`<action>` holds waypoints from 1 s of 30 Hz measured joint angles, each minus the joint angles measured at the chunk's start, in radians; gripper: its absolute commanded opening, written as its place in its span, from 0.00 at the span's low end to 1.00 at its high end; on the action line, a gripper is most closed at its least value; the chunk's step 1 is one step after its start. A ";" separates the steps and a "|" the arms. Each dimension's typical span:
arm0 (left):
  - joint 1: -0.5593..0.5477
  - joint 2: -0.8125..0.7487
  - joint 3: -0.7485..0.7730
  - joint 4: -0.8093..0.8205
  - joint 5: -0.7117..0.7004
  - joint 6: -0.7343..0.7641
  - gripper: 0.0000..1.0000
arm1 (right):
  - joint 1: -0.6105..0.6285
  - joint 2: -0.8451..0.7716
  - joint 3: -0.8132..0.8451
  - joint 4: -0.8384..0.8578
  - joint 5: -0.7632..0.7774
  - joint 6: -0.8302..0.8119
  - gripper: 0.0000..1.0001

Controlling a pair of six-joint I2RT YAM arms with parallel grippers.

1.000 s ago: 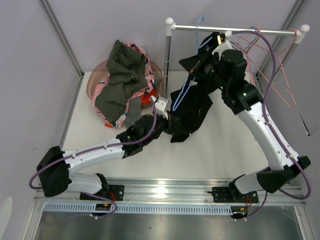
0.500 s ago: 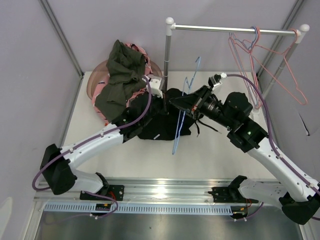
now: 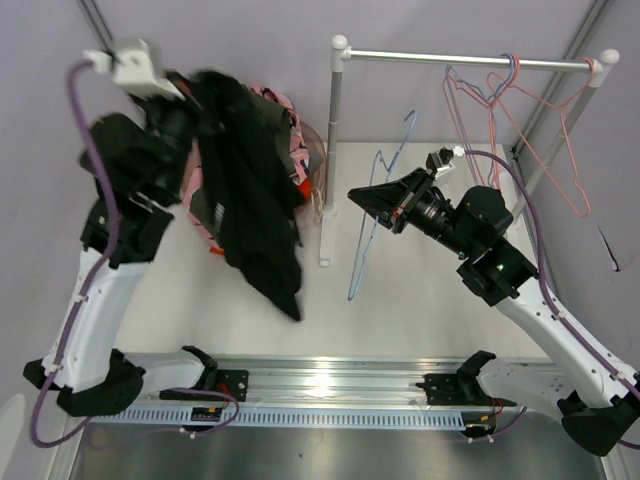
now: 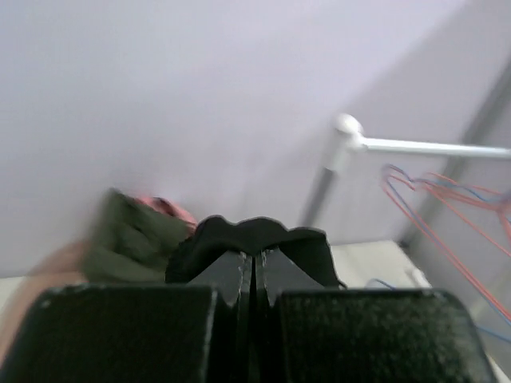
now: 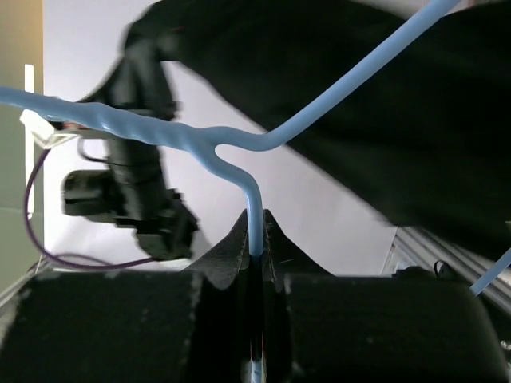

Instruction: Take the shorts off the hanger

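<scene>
My left gripper (image 3: 195,105) is raised high at the back left and is shut on the black shorts (image 3: 255,215), which hang down in a long fold over the table's left side. In the left wrist view the jaws are closed on a bunch of black cloth (image 4: 255,235). My right gripper (image 3: 372,198) is shut on the neck of a bare light-blue wire hanger (image 3: 362,255), held in the air right of the rack post. In the right wrist view the blue wire (image 5: 254,199) sits pinched between the jaws, with the black shorts (image 5: 399,120) beyond it.
A brown basket (image 3: 312,150) at the back left holds olive (image 3: 205,215), pink patterned (image 3: 275,100) and orange (image 3: 297,190) garments, partly hidden by the black shorts. The white rack post (image 3: 335,150) and rail (image 3: 470,60) stand at the back. Pink and blue empty hangers (image 3: 505,95) hang at the rail's right end.
The right gripper brought the hanger down from the rail. The left gripper pulled the black shorts off it and swung them up and to the left. The hanger is now bare.
</scene>
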 measured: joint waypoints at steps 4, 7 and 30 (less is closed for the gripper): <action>0.226 0.235 0.447 -0.081 0.068 0.006 0.00 | -0.045 -0.003 -0.052 0.031 -0.023 0.008 0.00; 0.371 0.529 0.859 -0.086 0.183 -0.034 0.00 | -0.071 -0.003 -0.101 0.061 -0.048 0.017 0.00; 0.365 0.813 0.216 0.117 0.549 -0.227 0.99 | -0.232 0.352 0.008 0.170 -0.265 -0.010 0.00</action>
